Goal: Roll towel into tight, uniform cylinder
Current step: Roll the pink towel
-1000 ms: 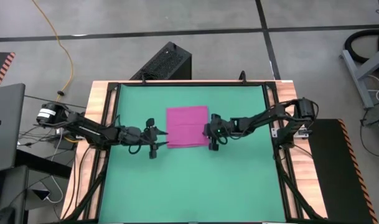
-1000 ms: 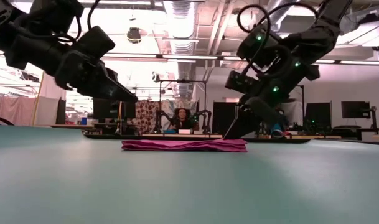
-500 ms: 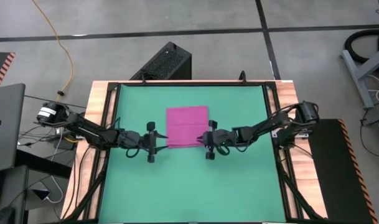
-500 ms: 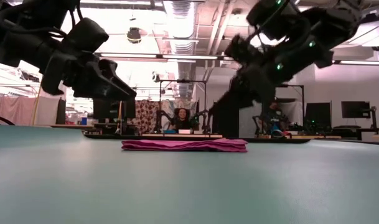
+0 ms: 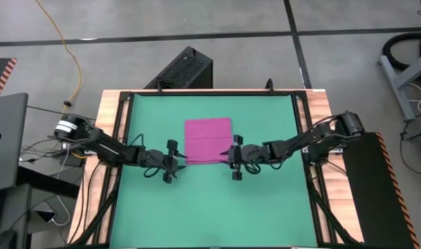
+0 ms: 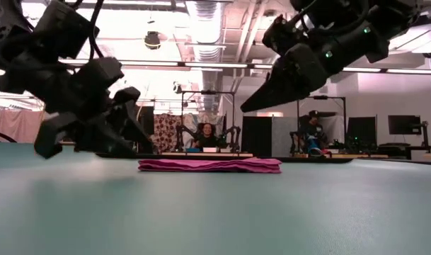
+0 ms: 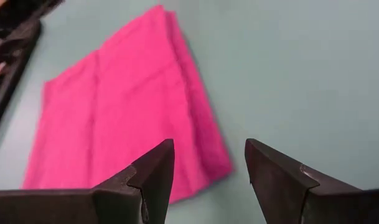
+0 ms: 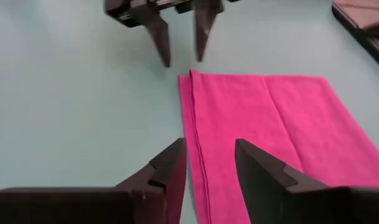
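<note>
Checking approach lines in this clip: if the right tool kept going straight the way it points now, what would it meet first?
Most likely the towel's near edge, just past the right tool. Beyond that edge stands the left tool, facing it. Height above the cloth is unclear.

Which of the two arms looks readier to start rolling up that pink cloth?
Neither clearly. The left end effector and right end effector both hover open at the near corners of the flat towel, so likely both together.

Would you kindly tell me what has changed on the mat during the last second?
The right tool let go of the towel's near right corner, lifted and opened. The left tool crept toward the near left corner, open. The towel stayed flat and folded on the green mat.
</note>
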You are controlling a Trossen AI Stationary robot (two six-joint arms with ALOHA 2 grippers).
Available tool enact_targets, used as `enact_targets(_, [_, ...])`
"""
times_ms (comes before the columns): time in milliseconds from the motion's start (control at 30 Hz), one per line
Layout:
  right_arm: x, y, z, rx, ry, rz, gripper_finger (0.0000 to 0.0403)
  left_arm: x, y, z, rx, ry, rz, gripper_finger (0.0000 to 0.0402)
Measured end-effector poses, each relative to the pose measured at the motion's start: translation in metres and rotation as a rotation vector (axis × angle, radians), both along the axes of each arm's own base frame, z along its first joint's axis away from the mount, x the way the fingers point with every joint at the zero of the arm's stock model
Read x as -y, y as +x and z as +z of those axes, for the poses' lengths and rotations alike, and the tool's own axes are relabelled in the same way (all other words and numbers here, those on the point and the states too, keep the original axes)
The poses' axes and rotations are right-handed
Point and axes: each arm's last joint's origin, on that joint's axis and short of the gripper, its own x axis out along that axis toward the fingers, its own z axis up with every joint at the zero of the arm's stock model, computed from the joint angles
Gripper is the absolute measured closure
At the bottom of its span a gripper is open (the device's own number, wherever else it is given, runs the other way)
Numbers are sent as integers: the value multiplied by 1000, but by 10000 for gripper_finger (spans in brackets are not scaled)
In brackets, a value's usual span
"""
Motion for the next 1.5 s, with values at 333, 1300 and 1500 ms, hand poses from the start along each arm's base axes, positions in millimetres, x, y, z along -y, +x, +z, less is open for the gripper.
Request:
enact_targets(333, [0, -3, -6, -65, 15, -6, 238, 1, 11, -20, -32, 39, -29, 213])
enact_targets(1300, [-19, -14, -12, -123, -113, -145, 240, -22, 16, -40, -183, -186, 172, 392])
enact_targets(1500, [6, -9, -11, -140, -177, -173, 298, -21, 16, -40, -182, -176, 178, 398])
